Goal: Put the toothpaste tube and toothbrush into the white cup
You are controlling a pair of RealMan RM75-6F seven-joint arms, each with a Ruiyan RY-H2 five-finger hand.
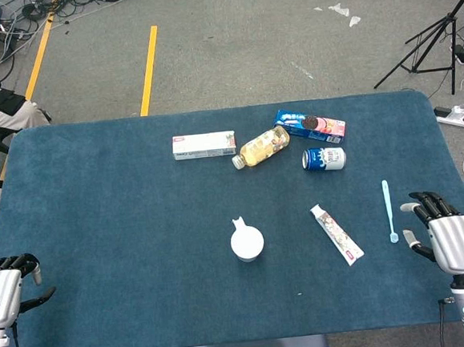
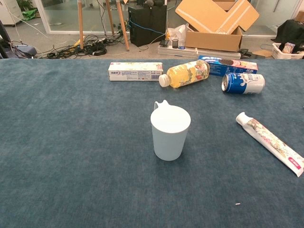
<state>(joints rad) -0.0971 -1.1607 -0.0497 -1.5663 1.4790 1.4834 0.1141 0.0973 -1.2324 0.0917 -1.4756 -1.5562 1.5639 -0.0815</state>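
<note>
1. Right hand point(image 1: 450, 237): empty, fingers loosely apart, at the table's near right edge. Left hand point(image 1: 6, 289): empty, fingers curled in.
2. Upright white plastic cup point(image 1: 247, 242) mid-table; flat white printed toothpaste tube point(image 1: 337, 233) lies to its right, slim pale-blue toothbrush point(image 1: 388, 211) further right, near the right hand.
3. Judgement: toothbrush first; pinch mid-handle, lift level, drop in vertically.
4. Labels unreadable on tube, blue can point(image 1: 324, 159) and white carton point(image 1: 204, 145).
</note>
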